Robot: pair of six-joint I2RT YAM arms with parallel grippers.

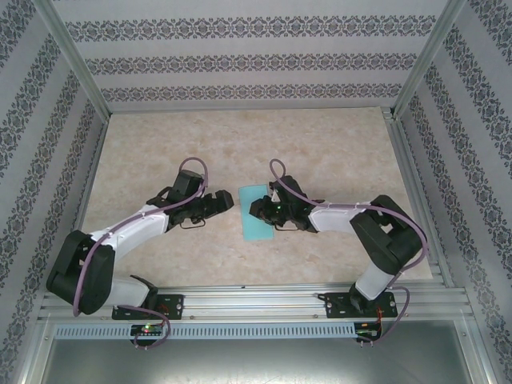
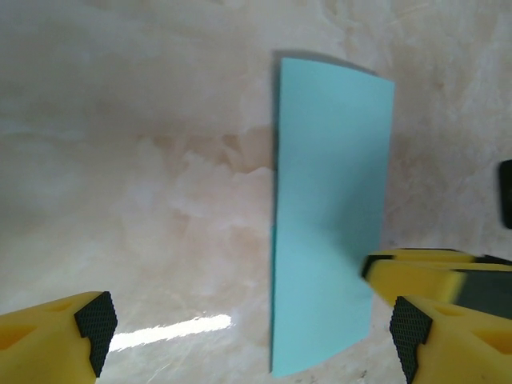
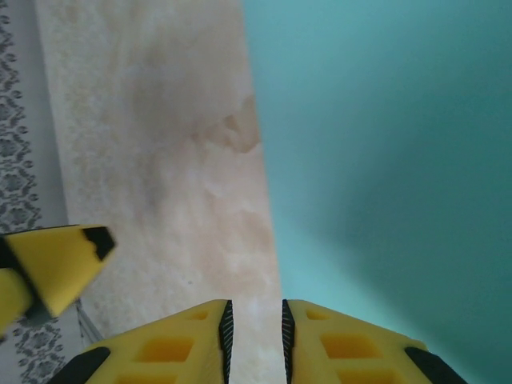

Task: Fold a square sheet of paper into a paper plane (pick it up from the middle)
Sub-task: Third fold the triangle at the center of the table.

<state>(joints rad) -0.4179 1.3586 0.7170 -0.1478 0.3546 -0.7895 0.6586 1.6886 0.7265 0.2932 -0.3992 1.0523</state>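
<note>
Creasing seems the step in hand. Grey floral-patterned walls (image 1: 48, 120) enclose a beige marbled desk (image 1: 320, 152). Mid-desk lies the thin teal square sheet of paper (image 2: 328, 216), apparently halved into a rectangle. The left gripper (image 2: 252, 324) has its fingers released wide. The right gripper (image 3: 254, 336) has fingers nearly clenched at the sheet's edge, grasp unclear. Next likely calls for a careful corner fold.

item: sheet of paper (image 1: 254, 220) | look: teal-turquoise, plain, unmarked | shape: narrow rectangle, clearly longer than wide | pose: lying flat | place: mid-table (image 1: 320, 144), long side running near-to-far
</note>
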